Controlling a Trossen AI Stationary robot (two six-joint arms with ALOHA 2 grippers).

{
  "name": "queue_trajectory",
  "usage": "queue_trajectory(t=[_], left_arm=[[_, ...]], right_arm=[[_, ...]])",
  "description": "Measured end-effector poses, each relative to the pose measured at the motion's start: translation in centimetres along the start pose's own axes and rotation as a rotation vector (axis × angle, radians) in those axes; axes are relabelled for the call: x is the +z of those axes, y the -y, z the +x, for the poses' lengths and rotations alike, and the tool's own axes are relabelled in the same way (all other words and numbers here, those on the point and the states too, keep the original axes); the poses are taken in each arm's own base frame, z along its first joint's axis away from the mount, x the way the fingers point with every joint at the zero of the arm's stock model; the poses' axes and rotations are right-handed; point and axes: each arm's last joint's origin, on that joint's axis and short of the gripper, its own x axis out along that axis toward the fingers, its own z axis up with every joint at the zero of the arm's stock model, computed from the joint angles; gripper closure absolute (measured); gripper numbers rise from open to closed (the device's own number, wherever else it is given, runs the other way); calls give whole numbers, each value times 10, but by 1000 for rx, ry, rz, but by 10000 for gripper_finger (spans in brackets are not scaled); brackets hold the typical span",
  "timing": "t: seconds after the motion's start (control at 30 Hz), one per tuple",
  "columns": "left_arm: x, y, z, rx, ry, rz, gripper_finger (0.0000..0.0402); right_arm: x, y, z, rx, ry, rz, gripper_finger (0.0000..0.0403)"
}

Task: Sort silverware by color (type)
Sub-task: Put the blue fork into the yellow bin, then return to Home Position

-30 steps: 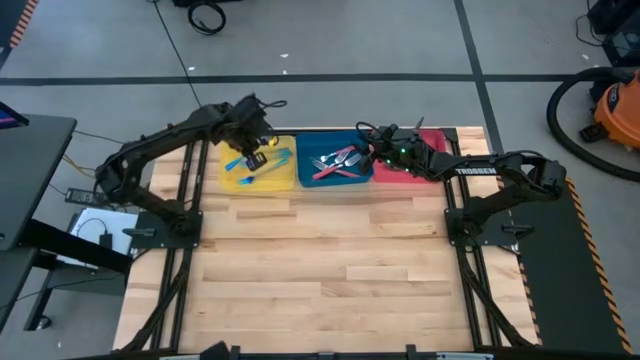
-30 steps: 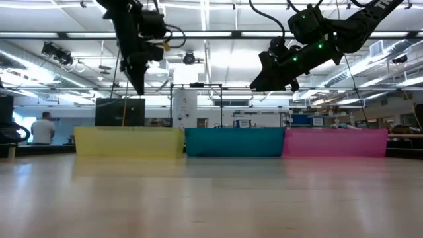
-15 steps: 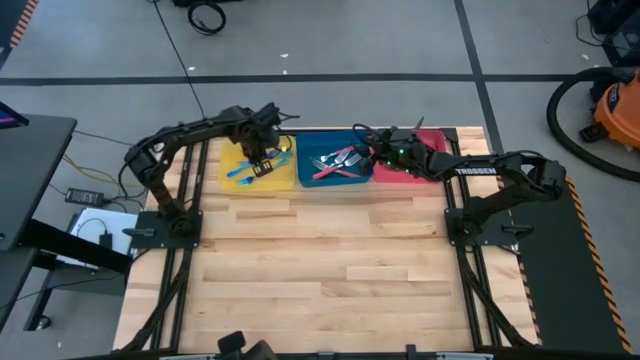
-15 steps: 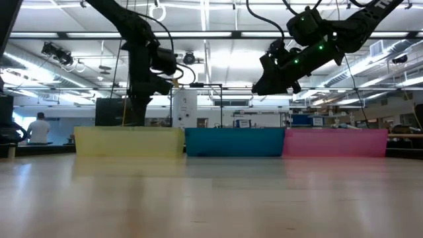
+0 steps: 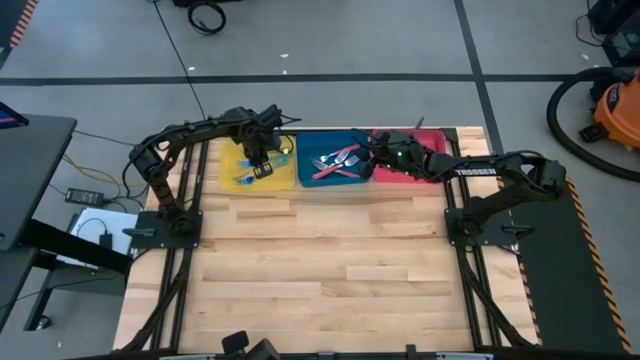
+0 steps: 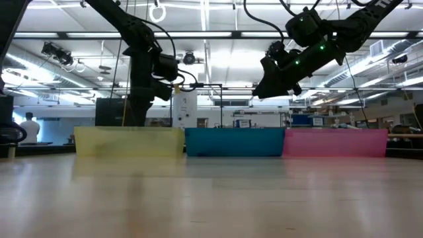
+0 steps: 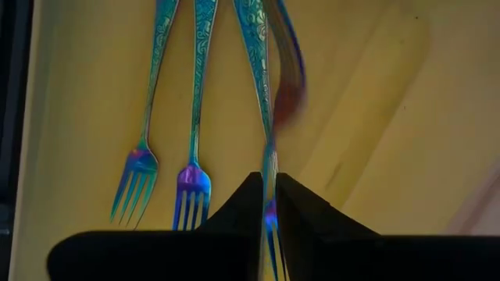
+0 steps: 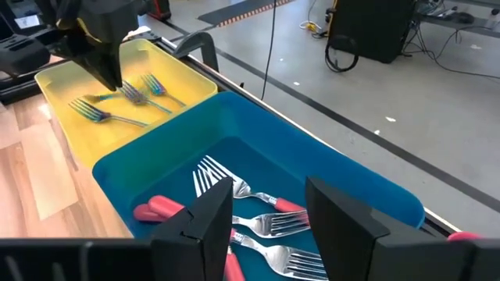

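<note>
My left gripper (image 5: 258,157) is down inside the yellow tray (image 5: 285,182) and shut on an iridescent blue-teal utensil (image 7: 255,55). Two more iridescent forks (image 7: 168,117) lie flat on the tray floor beside it. My right gripper (image 8: 269,226) is open and empty above the right part of the blue tray (image 8: 344,176). In that tray lie several silver forks with red handles (image 8: 234,204). In the low view my left gripper (image 6: 140,109) drops behind the yellow tray wall, and my right gripper (image 6: 263,84) hangs high above the blue tray. My left gripper pinches the iridescent utensil between its two fingers at the narrow neck (image 7: 269,160) below the patterned handle. The fingers come from above, pointing down. The fingers partly hide the utensil's head. I cannot tell whether the handle rests on the tray floor.
Three trays stand side by side along the table's far edge: yellow, blue and red (image 5: 432,140). The near wooden tabletop (image 5: 330,270) is bare. A person (image 6: 28,127) stands far back in the room.
My left gripper has gone down from above the yellow tray into it, moving a little toward the table's right, and now stands low between the tray walls. It stays shut.
</note>
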Motion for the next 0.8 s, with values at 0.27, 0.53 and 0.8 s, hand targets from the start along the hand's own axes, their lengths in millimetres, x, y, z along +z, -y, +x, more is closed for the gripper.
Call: queue_trajectory(t=[0.27, 0.53, 0.8], left_arm=[[0, 0, 0, 1, 4, 0, 363], [4, 9, -17, 3, 58, -24, 363], [-15, 42, -85, -19, 284, 8, 363]], right_arm=[[0, 0, 0, 1, -3, -1, 234], [6, -2, -3, 43, 39, 8, 234], [29, -14, -40, 302, 136, -4, 234]])
